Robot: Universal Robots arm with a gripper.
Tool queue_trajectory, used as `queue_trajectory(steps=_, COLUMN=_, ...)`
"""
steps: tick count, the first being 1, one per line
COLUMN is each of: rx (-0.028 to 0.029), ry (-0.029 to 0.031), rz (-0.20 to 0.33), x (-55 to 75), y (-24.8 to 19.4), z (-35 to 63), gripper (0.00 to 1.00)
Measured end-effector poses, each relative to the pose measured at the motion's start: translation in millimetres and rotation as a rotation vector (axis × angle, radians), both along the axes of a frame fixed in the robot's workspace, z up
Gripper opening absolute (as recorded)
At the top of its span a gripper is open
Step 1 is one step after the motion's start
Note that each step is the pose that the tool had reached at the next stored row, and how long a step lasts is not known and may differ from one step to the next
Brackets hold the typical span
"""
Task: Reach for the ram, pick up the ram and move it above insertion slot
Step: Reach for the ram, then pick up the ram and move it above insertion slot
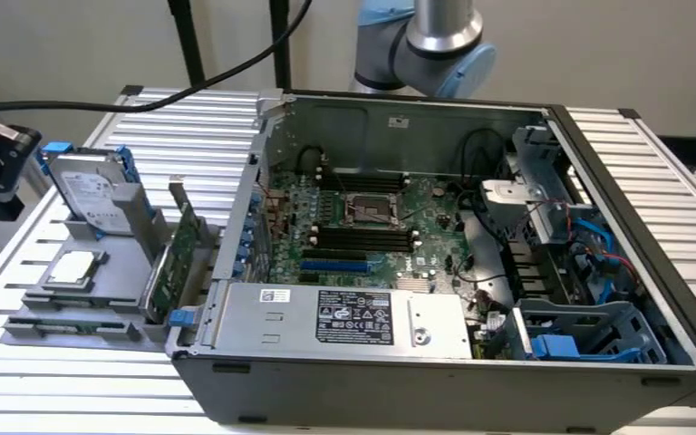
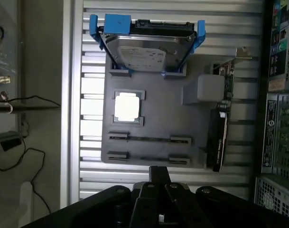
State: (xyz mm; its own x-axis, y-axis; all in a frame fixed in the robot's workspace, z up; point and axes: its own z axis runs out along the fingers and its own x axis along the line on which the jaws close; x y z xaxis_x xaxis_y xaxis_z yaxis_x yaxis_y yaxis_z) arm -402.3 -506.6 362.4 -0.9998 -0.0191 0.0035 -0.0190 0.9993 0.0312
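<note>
**Gripper** (image 2: 158,175): hangs over the table (image 1: 638,136), just off one edge of the grey tray (image 2: 153,102). It looks down along the tray, which I judge lines it up for the reach. The jaws are drawn together with no gap I can make out and nothing between them. The frame cuts off its body.

**Ram** (image 2: 149,138): untouched, on the tray, in the second row in from the edge nearest the gripper. It stands on its long edge between two small clips, I judge so that both flat faces are free to be pinched. I see it edge-on as a thin dark line and cannot make out its chips.

**Other clips** (image 2: 118,155): a pair right at that edge. They seem to hold a second memory stick, but I am not sure.

**Other stock on the tray:**
- processor (image 2: 126,107) in the middle recess
- hard drive (image 2: 146,52) in a blue bracket at the far edge
- card (image 2: 219,137) upright along the edge beside the case

**Case** (image 1: 323,381): lid off, next to the tray. The black memory slots (image 1: 361,237) lie mid-board. I cannot tell whether any is filled.
</note>
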Motion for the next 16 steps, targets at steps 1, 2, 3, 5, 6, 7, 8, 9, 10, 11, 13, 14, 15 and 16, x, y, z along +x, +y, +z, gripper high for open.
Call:
queue_trajectory(steps=1, rx=-0.0012, ry=0.0001, rz=0.0, x=0.0, y=-4.0, z=-0.4, gripper=0.11)
queue_trajectory(steps=2, rx=-0.0026, ry=0.0002, rz=0.0, x=0.0, y=-6.9, z=-0.9, gripper=0.11)
queue_trajectory(steps=3, rx=-0.0043, ry=0.0005, rz=0.0, x=0.0, y=-8.6, z=-1.5, gripper=0.11)
queue_trajectory(steps=5, rx=-0.007, ry=0.0007, rz=0.0, x=0.1, y=-9.3, z=-2.3, gripper=0.11)
queue_trajectory(steps=6, rx=-0.0073, ry=0.0009, rz=0.0, x=0.1, y=-9.3, z=-2.3, gripper=0.11)
queue_trajectory(steps=7, rx=-0.0074, ry=0.001, rz=0.0, x=0.1, y=-9.4, z=-2.3, gripper=0.11)
queue_trajectory(steps=8, rx=-0.0075, ry=0.001, rz=0.0, x=0.1, y=-9.4, z=-2.3, gripper=0.11)
queue_trajectory(steps=9, rx=-0.0075, ry=0.0009, rz=0.0, x=0.2, y=-9.4, z=-2.3, gripper=0.11)
queue_trajectory(steps=10, rx=-0.0074, ry=0.0009, rz=0.0, x=0.2, y=-9.4, z=-2.3, gripper=0.11)
queue_trajectory(steps=11, rx=-0.0075, ry=0.0009, rz=0.0, x=0.2, y=-9.4, z=-2.3, gripper=0.11)
queue_trajectory(steps=13, rx=-0.0074, ry=0.0009, rz=0.0, x=0.2, y=-9.4, z=-2.3, gripper=0.11)
queue_trajectory(steps=14, rx=-0.0074, ry=0.0009, rz=0.0, x=0.2, y=-9.4, z=-2.3, gripper=0.11)
queue_trajectory(steps=15, rx=-0.0074, ry=0.0009, rz=0.0, x=0.2, y=-9.4, z=-2.3, gripper=0.11)
queue_trajectory(steps=16, rx=-0.0075, ry=0.001, rz=0.0, x=0.2, y=-9.4, z=-2.3, gripper=0.11)
